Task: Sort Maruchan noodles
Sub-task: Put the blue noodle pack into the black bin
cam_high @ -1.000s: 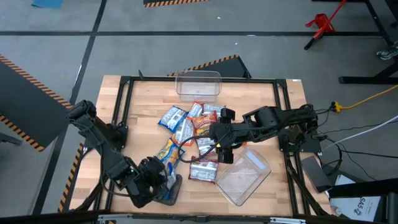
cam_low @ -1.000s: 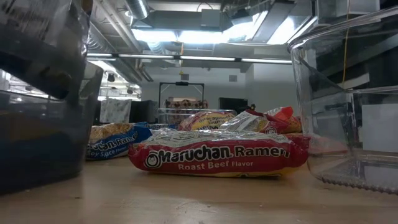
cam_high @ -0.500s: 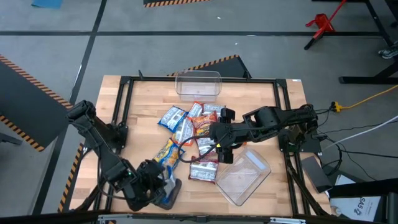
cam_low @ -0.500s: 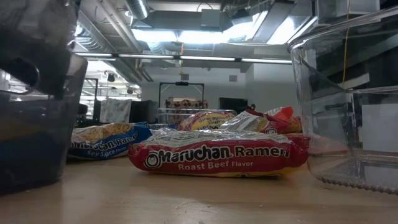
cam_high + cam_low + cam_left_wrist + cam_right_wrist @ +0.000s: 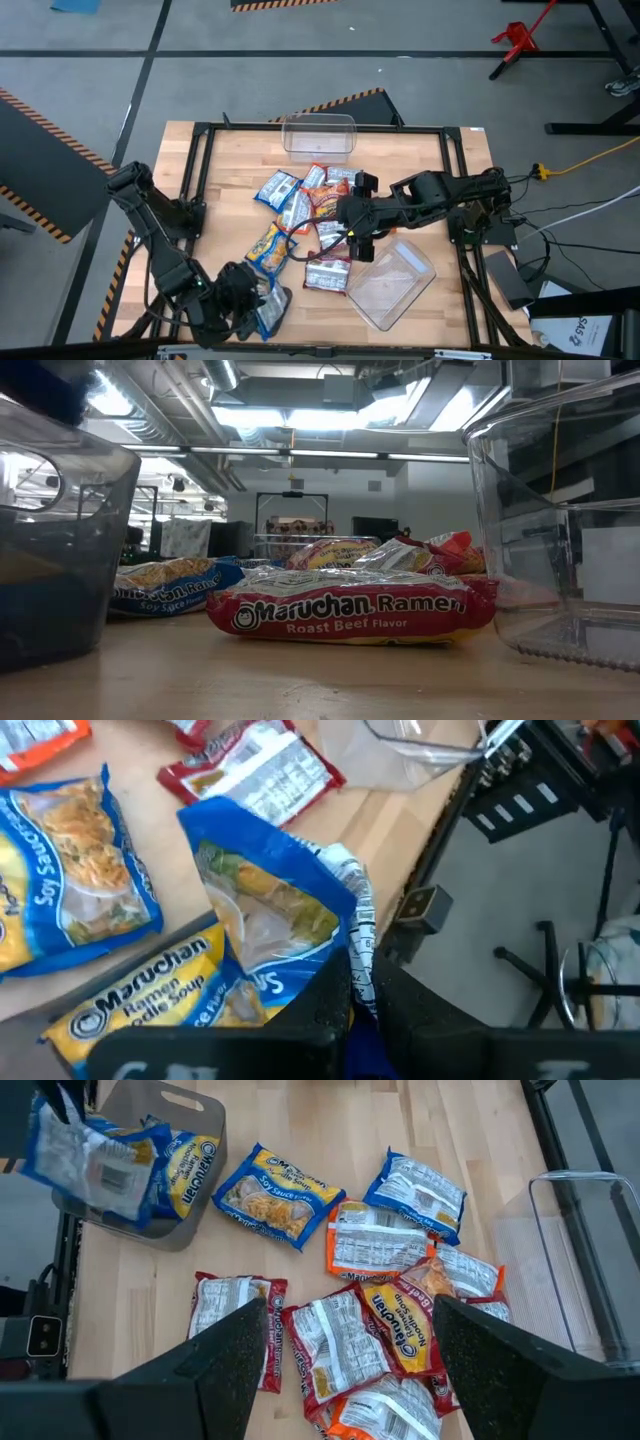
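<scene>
- Left hand (image 5: 350, 1005) is clamped on a blue-and-yellow packet (image 5: 275, 915), lifted over the grey tray (image 5: 185, 1230) at the desk's (image 5: 220, 190) near corner.
- Right hand (image 5: 345, 1355), fingers apart, hovers above the noodle pile (image 5: 310, 205).
- Clear tubs (image 5: 390, 285) flank the pile.

My left gripper (image 5: 262, 312) has drawn back, apparently lifting 1 blue packet (image 5: 275, 910), pinched in my jaws, above the grey tray (image 5: 150, 1220).

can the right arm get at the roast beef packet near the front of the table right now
Probably yes. The right gripper hangs open over the pile, the roast beef packet lies flat just beyond it with nothing on top, and the left gripper is off aside.
</scene>
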Robot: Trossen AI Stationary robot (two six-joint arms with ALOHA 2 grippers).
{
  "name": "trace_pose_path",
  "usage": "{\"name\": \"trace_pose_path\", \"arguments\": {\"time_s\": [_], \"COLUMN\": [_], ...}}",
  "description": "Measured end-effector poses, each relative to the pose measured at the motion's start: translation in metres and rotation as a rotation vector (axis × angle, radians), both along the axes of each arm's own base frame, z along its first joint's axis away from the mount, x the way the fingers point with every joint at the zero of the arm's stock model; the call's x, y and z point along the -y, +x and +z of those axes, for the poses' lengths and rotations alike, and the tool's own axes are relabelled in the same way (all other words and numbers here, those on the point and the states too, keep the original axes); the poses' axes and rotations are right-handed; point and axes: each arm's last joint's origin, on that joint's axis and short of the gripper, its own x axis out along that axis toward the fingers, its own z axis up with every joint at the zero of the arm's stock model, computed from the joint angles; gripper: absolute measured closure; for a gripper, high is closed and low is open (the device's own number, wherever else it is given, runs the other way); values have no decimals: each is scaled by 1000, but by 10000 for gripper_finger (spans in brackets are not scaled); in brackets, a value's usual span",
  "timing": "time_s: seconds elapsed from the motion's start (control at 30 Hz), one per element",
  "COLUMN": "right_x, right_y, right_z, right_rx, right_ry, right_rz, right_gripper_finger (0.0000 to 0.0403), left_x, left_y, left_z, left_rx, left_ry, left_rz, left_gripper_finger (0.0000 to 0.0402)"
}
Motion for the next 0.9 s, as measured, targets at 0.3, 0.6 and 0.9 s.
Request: {"name": "trace_pose_path", "arguments": {"time_s": [0.3, 0.6, 0.9], "right_x": [0, 0, 0], "right_y": [0, 0, 0], "right_z": [0, 0, 0], "right_rx": [0, 0, 0], "right_ry": [1, 0, -2], "right_rz": [0, -1, 1], "right_gripper_finger": [134, 134, 134], "left_x": [6, 11, 13], "left_y": [11, 20, 35], "left_z": [-22, -39, -55], "left_rx": [-51, -57, -59], "left_ry": [86, 165, 241], "left_rz": [-9, -4, -22], "left_gripper_finger": [390, 390, 390]}}
